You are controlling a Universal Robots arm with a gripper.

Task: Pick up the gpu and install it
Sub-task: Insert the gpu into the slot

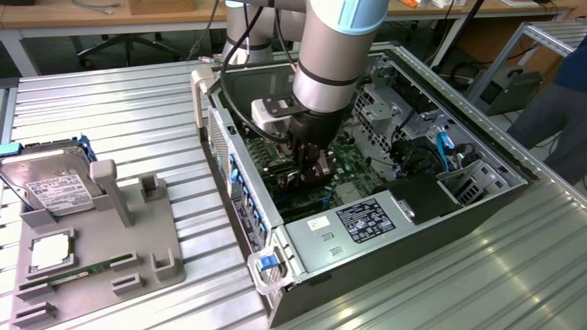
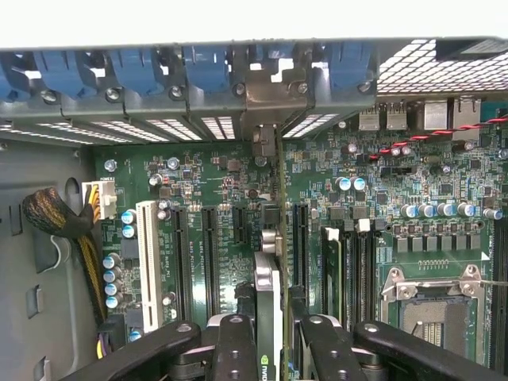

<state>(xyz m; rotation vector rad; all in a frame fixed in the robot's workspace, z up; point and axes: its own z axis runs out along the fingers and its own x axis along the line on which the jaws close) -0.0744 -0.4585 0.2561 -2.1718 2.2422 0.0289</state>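
My gripper (image 1: 312,168) is lowered deep inside the open computer case (image 1: 477,199), over the green motherboard (image 2: 214,182). It is shut on the gpu (image 2: 270,294), a thin dark card seen edge-on between the two black fingers (image 2: 234,349). The card stands upright and runs from the fingers to the case's rear wall, where its silvery bracket (image 2: 266,143) meets the slot openings under the blue clips (image 2: 206,75). It lines up with a long black slot (image 2: 300,238). I cannot tell whether its lower edge sits fully in the slot.
The empty processor socket (image 2: 432,305) and a braided cable bundle (image 2: 59,218) flank the card. On the exterior view's left, a grey tray (image 1: 137,234) holds a hard drive (image 1: 51,182), a green memory stick (image 1: 78,271) and a square chip (image 1: 51,251). A person (image 1: 559,103) stands at the right.
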